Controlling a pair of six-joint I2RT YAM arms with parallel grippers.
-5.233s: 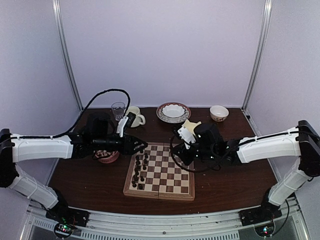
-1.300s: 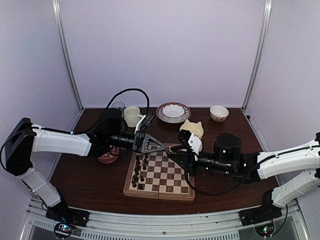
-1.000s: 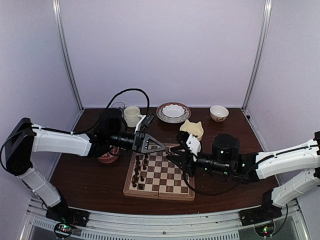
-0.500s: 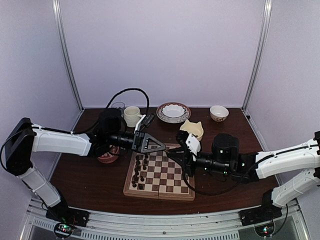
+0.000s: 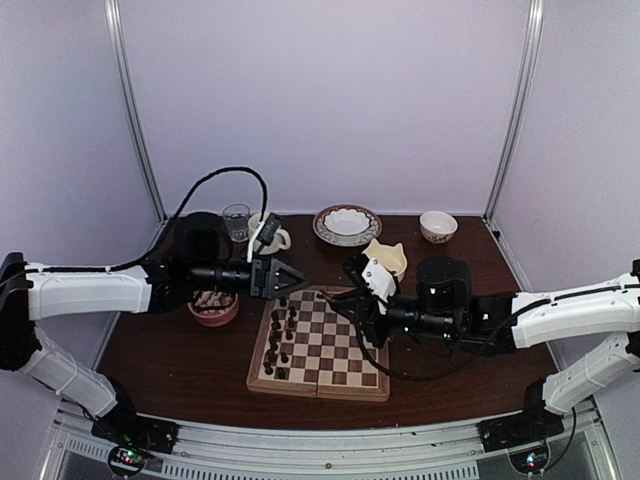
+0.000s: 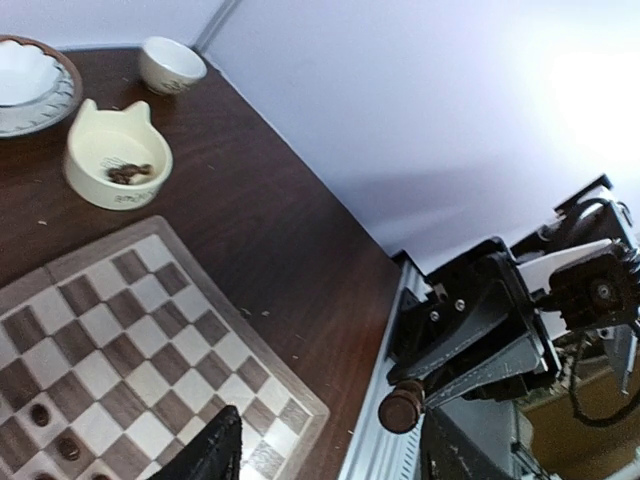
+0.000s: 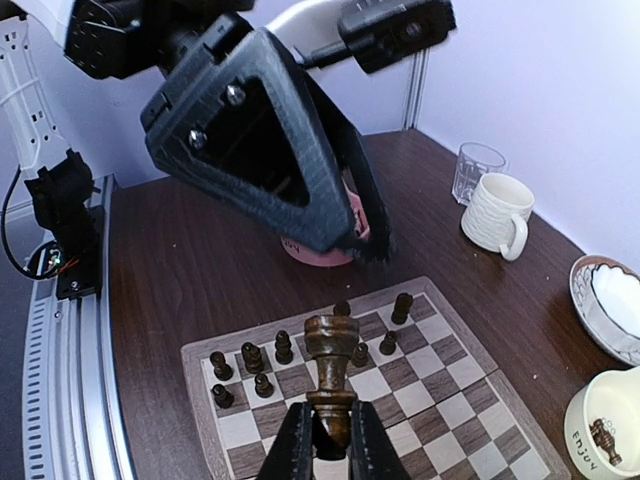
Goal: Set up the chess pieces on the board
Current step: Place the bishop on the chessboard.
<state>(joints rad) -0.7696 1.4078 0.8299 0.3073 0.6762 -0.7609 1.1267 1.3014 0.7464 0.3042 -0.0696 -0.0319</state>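
The board lies in the middle of the table. Several dark chess pieces stand in its two left columns. My right gripper is shut on the base of one dark piece and holds it level above the board. In the top view my right gripper hovers over the board's far edge. My left gripper hangs open and empty just left of it, above the board's far left corner. In the left wrist view the left gripper frames the held piece end-on.
A pink bowl holding pieces sits left of the board. A cream cat-shaped bowl with a few dark pieces stands behind the board. Along the back are a glass, a mug, a plate and a small bowl.
My left gripper has opened and drawn back to the left, away from the right gripper. The right gripper has shut on the dark piece and keeps it over the board.
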